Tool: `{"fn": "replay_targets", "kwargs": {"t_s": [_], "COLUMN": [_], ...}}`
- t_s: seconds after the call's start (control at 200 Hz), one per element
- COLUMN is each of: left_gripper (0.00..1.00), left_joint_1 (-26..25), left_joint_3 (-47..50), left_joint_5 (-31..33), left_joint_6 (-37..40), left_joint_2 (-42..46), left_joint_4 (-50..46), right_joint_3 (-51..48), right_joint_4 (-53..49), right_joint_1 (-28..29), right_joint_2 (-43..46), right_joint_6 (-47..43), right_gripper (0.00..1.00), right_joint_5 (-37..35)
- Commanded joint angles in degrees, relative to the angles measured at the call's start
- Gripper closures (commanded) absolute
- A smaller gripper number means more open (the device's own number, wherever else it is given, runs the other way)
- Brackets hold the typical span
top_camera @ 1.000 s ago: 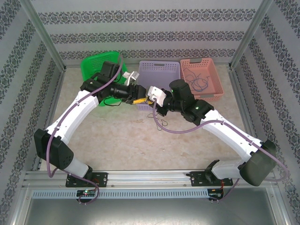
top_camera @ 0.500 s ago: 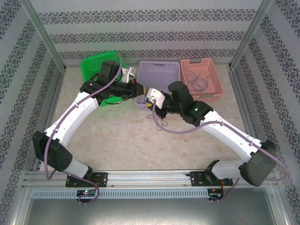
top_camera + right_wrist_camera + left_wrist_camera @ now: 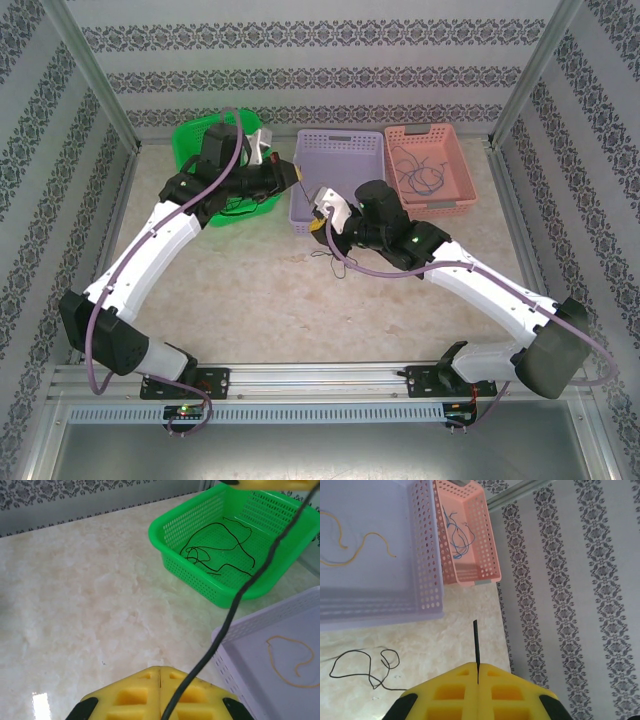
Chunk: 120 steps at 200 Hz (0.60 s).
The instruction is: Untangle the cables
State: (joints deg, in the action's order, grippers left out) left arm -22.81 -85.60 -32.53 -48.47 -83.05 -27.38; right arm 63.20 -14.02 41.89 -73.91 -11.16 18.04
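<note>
Black cable (image 3: 235, 599) from right fingers (image 3: 130, 695), past lilac basket rim (image 3: 270, 612), bare tabletop (image 3: 75, 605) alongside

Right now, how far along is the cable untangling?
Done: a black cable lies in the green basket, blue ones in the pink basket, a yellow one in the purple basket. In hand: both arms' jaws are shut on one taut black cable stretched between them. Left: a black squiggle on the table near the purple basket; whether it joins the held cable is unclear.
</note>
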Motion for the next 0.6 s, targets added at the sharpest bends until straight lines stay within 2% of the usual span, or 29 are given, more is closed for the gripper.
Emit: {"fn": "replay_targets", "kwargs": {"t_s": [0.0,0.15,0.305,0.35,0.5,0.595], "left_gripper": [1.00,1.00,0.98,0.92,0.61,0.51], "left_joint_1": [0.86,0.65,0.58,0.55,0.57,0.57], "left_joint_3": [1.14,2.90,2.36,2.25,1.12,0.45], "left_joint_5": [-0.82,-6.61,-8.21,-9.41,-11.79,-13.28], "left_joint_6": [-4.47,-7.62,-8.52,-8.99,-7.96,-7.13], "left_joint_2": [0.18,-1.11,-1.04,-1.14,-1.33,-1.46], "left_joint_4": [0.67,-1.26,-5.19,-5.54,-9.18,-11.21], "right_joint_3": [0.41,3.55,4.48,4.69,5.43,5.36], "right_joint_4": [1.19,-2.00,-4.01,-4.55,-6.81,-7.40], "right_joint_1": [0.33,-0.44,-1.18,-1.26,-1.60,-2.29], "right_joint_2": [1.06,-0.56,-1.19,-1.24,-1.58,-1.60], "right_joint_6": [3.34,0.79,-2.72,-3.63,-6.53,-7.28], "right_gripper": [1.00,1.00,1.00,1.00,1.00,1.00], "right_joint_5": [0.17,1.88,4.06,4.78,7.00,7.99]}}
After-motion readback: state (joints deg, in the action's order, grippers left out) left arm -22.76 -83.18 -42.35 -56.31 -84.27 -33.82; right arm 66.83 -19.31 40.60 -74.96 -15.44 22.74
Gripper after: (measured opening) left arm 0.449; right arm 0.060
